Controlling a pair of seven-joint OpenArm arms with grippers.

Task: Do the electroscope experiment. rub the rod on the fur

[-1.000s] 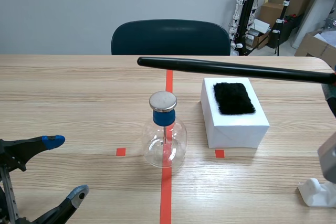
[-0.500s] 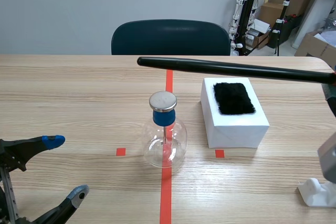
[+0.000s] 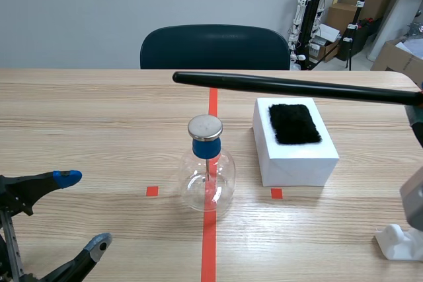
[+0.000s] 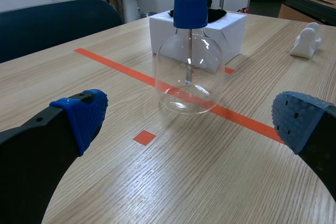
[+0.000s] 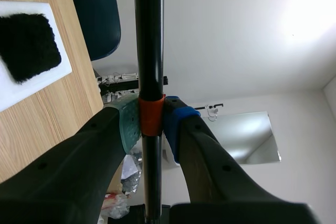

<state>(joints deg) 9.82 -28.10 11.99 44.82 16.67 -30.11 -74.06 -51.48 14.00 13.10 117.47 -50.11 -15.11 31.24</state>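
Below and ahead of the right pincer, which is clamped on the black rod held level, the fur lies atop a white box; lowering the shaft flat onto it, then stroking lengthwise, should serve best.

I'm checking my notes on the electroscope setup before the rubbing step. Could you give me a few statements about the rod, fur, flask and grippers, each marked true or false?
1. The right gripper is shut on the rod. True.
2. The rod rests on the fur. False: it is held in the air, clear of the fur.
3. The fur lies on top of the white box. True.
4. The left gripper grips the flask. False: it is open, and the flask is ahead of it, untouched.
5. The flask lies on its side. False: it stands upright.
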